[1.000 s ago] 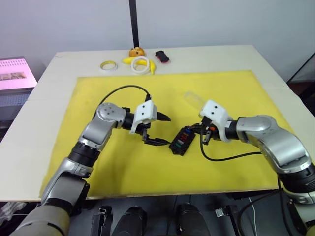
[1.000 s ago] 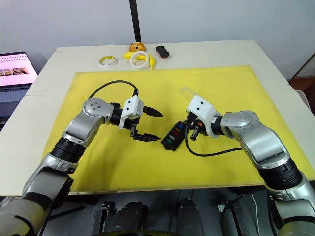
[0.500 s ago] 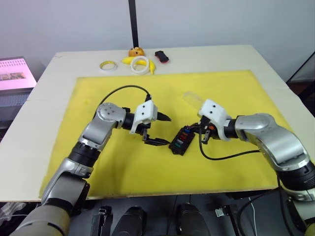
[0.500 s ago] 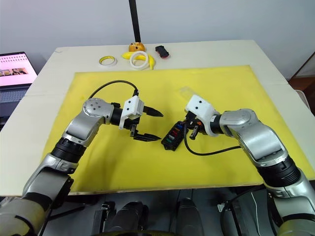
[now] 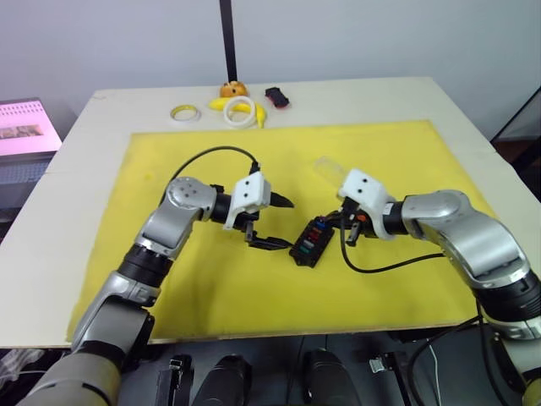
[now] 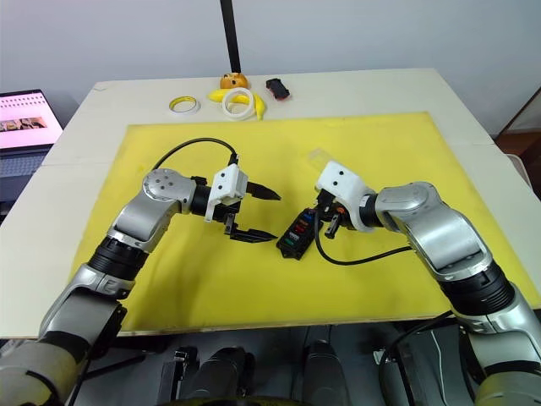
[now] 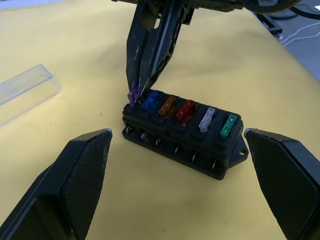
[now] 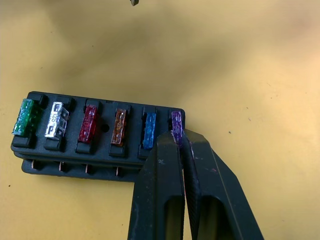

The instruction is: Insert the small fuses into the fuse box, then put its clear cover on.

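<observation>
The left gripper [image 5: 272, 222], its two black fingers spread wide and empty, hovered just left of the small black rectangular plastic fuse box [image 5: 311, 241], which lay near the middle of the yellow mat [image 5: 169, 152], its long axis angled toward the mat's far right corner. The right gripper [image 8: 181, 145] was nearer, fingers pinched on the tiny purple plastic fuse [image 8: 176, 121] at the box's end slot, beside five seated fuses. The thin transparent rectangular cover [image 7: 22, 90] lay on the mat beyond the box.
</observation>
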Controlling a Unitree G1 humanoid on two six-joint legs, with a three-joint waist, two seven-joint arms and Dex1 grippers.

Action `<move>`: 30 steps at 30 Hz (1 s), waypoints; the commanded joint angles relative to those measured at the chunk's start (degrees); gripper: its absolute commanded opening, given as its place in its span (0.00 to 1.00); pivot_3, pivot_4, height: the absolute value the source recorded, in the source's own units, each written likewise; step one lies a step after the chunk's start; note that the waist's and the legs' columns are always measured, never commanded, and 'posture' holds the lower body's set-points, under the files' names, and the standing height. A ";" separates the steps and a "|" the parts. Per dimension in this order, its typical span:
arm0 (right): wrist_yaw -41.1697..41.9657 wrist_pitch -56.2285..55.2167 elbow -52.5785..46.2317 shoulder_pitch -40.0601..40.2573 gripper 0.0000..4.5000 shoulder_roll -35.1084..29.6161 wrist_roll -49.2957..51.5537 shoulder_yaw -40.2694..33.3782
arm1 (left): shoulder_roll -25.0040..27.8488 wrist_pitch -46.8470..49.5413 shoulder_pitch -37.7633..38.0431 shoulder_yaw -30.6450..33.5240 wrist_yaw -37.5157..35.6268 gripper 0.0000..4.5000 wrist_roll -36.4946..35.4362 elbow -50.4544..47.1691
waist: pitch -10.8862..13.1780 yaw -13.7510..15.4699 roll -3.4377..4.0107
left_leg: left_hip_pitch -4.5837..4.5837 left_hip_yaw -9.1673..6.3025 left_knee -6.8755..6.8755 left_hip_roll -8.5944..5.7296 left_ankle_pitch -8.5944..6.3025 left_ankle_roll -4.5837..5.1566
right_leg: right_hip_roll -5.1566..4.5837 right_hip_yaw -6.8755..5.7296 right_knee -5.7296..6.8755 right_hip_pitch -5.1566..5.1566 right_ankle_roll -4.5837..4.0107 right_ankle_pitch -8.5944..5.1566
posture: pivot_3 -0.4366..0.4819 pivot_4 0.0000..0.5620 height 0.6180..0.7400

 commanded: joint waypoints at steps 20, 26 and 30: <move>1.82 6.04 -2.07 -4.72 0.01 -1.83 0.33 3.20 | -0.70 -0.60 -0.29 1.05 0.32 1.00 -0.65 -1.04 | 0.00 0.01 0.00 | -0.02 0.00 0.00 0.00 0.00 0.00 | 0.00 0.00 -0.02 -0.01 0.00 0.00 | 0.48 0.27 1.00; 1.69 6.21 -1.35 -5.52 0.01 -2.32 -0.40 4.26 | -0.66 -0.48 0.35 1.10 0.69 1.00 -0.75 -1.65 | 0.00 0.05 0.00 | -0.02 0.00 0.00 -0.01 0.00 0.00 | -0.01 0.00 -0.02 -0.01 0.00 0.00 | 0.48 0.27 1.00; 1.48 5.72 -1.32 -5.30 0.01 -2.03 -0.38 4.26 | -0.65 -0.50 0.43 1.07 0.86 1.00 -0.77 -1.71 | 0.00 0.08 0.00 | -0.02 0.00 0.00 -0.01 0.00 0.00 | -0.01 0.00 -0.02 -0.01 0.00 0.00 | 0.48 0.27 1.00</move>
